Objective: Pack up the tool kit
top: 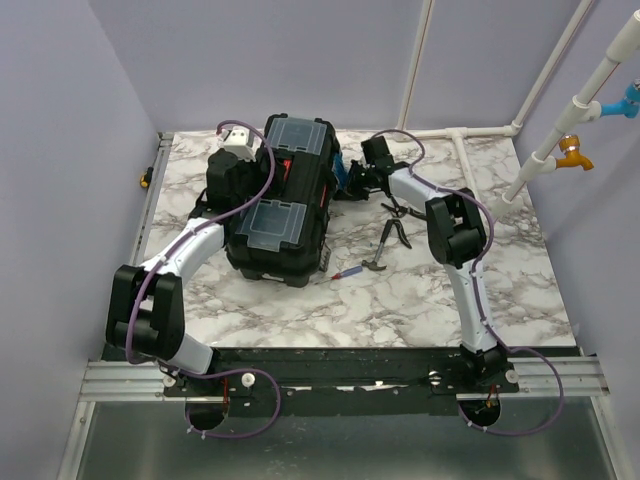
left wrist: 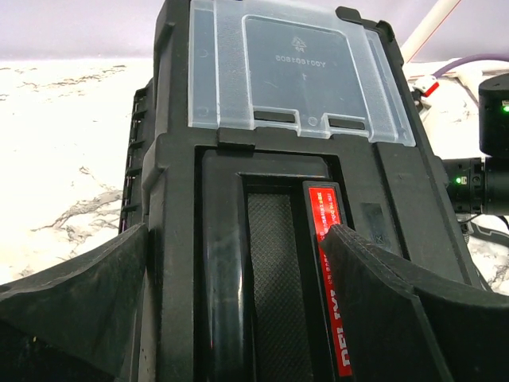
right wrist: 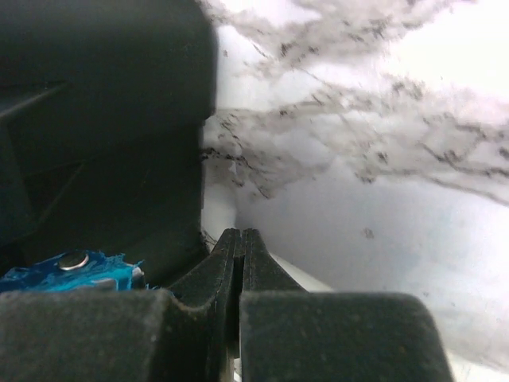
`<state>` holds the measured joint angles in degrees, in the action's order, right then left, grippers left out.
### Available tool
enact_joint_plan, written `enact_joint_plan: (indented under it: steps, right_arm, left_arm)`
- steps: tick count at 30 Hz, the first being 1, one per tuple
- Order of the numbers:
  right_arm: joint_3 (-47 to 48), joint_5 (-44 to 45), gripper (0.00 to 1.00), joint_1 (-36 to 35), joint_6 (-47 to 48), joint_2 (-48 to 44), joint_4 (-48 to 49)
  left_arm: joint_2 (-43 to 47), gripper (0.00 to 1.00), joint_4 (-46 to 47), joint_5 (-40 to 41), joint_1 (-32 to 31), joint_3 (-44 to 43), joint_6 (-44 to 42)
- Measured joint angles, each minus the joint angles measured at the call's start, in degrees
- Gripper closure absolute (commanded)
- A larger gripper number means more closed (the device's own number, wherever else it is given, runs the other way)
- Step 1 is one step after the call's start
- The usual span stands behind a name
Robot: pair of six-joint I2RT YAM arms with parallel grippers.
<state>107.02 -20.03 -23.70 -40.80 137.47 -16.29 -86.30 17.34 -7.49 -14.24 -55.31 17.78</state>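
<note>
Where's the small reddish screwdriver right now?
Top view: the small reddish screwdriver lies on the marble table, by the near right corner of the large black plastic toolbox, beside the claw hammer's head.

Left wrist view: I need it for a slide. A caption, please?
Left hand closed on the toolbox lid, near a clear compartment.

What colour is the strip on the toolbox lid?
Strip is red, white lettering; clearest in left wrist view.

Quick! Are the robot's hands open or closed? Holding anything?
Left end effector: closed on the toolbox lid, gripping it.
Right end effector: shut, empty, beside the toolbox.
</note>
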Motion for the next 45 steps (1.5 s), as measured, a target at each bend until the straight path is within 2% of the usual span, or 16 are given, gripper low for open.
enact_joint_plan:
  steps: [9,16,20,25,29,35,45]
  right_arm:
    - [16.76,-4.07,0.99,0.7,7.43,8.31,-11.45]
    - [19.08,-5.75,0.99,0.98,10.19,9.53,-13.88]
    - [15.58,-1.81,0.99,0.72,10.97,6.88,-13.42]
    - [3.85,8.87,0.99,-0.94,11.06,-1.4,-13.62]
    - [-0.92,10.99,0.99,-1.44,10.86,-8.83,-13.79]
    - [-2.75,14.86,0.99,1.2,12.63,-15.5,-15.04]
    - [-2.86,16.48,0.99,1.49,14.53,-16.76,-15.06]
  left_arm:
    - [-2.93,0.18,-2.54,0.04,-0.52,-4.48,-3.76]
    - [-3.76,0.18,-5.27,0.24,-1.33,-6.95,-6.69]
    - [-3.23,0.16,-4.68,0.46,-1.84,-6.25,-7.61]
    - [-0.48,0.14,-2.62,1.73,-4.79,-3.91,-10.32]
    - [2.01,0.12,-4.39,1.68,-7.74,-2.4,-8.57]
    - [3.96,0.02,-11.52,1.14,-10.23,-3.39,-4.7]
    - [9.62,0.02,-29.64,-2.29,-12.31,-6.58,2.16]
